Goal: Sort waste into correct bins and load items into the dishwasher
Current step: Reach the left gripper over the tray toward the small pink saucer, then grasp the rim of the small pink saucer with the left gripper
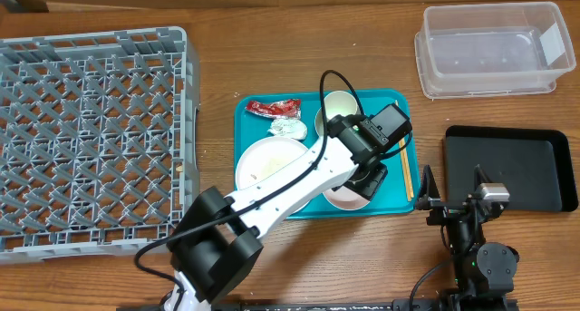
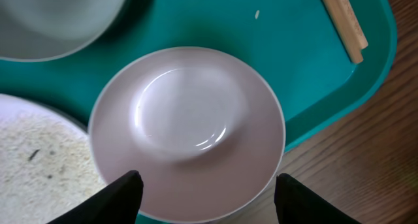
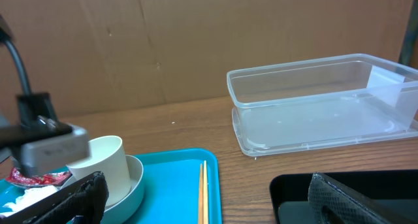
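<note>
Two arms stand at the near edge of the table. From overhead, the dish rack (image 1: 91,139) fills the left edge, the clear tub (image 1: 494,48) sits in the far right corner, and the black tray (image 1: 512,166) lies by the right edge. Mid-table, a teal tray (image 1: 254,130) carries the red wrapper (image 1: 274,107), the tissue (image 1: 288,127) just beside it, the cup (image 1: 340,105) standing in the grey bowl (image 1: 320,122), the plate (image 1: 267,161), and the chopsticks (image 1: 406,170) along its right side. The left arm (image 1: 281,189) reaches across the plate, and the left jaws hang over the small white bowl (image 1: 343,200), which is partly hidden beneath them.

From the left wrist, the small white bowl sits upright on the teal tray, just beside the plate with its crumbs (image 2: 46,152). The left jaws stand partly open, with one of the fingers (image 2: 124,198) on each side of the bowl's near rim. They are still above it and do not press on it.

From the right wrist, the right jaws are spread wide and hold nothing. They are raised over the table between the teal tray and the black tray. The clear tub lies beyond them, and the cup stands in the grey bowl to the left.
</note>
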Controlling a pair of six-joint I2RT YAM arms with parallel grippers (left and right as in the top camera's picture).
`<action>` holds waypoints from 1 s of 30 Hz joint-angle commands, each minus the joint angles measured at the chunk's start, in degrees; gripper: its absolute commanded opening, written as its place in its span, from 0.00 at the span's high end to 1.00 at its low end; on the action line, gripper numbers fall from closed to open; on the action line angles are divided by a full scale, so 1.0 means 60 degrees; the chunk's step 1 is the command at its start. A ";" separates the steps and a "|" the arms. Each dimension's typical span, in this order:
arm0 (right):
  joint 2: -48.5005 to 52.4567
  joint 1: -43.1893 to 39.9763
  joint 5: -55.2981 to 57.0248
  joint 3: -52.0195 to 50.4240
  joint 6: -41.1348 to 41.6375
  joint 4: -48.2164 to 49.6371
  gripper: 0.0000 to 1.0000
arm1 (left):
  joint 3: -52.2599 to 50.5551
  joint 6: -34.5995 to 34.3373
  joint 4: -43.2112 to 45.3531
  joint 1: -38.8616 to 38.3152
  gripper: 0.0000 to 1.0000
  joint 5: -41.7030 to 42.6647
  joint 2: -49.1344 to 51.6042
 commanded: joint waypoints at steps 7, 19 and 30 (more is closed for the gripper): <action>-0.0076 -0.0025 -0.0018 -0.0098 0.0036 0.0069 0.00 | 0.0208 -0.0284 0.0335 -0.0539 0.37 0.0896 0.0871; -0.0076 -0.0029 -0.0018 -0.0098 0.0036 0.0069 0.00 | 0.0168 -0.0288 0.0441 -0.0696 0.51 0.0528 0.1264; -0.0076 -0.0025 -0.0018 -0.0098 0.0036 0.0069 0.00 | -0.0033 -0.0288 0.0750 -0.0699 0.81 0.0419 0.1264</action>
